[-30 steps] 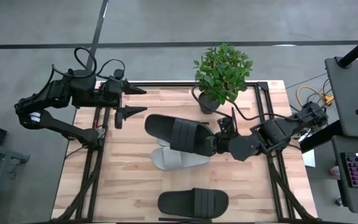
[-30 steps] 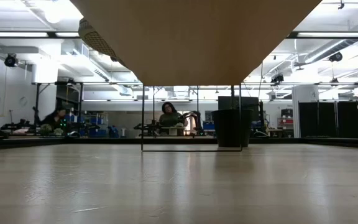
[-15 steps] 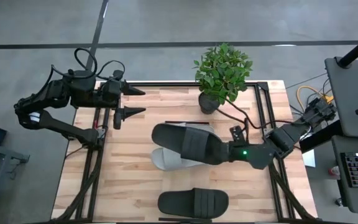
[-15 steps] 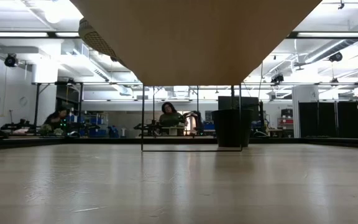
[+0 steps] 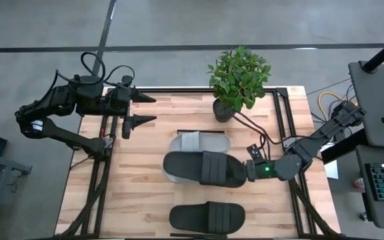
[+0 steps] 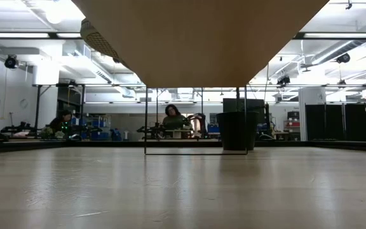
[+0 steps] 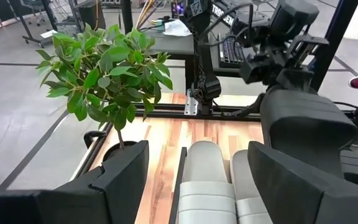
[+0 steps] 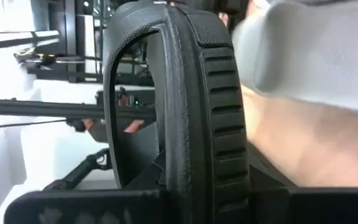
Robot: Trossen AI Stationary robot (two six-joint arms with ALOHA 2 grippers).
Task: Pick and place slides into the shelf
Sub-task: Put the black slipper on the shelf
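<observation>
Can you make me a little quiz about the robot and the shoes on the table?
1. True or false: the right gripper is holding a black slide.
2. What sits at the table's far edge? A) potted plant B) teapot C) ball
3. Fill in: the left gripper is open and holds ____.

Key: 1 true; 2 A; 3 nothing.
</observation>
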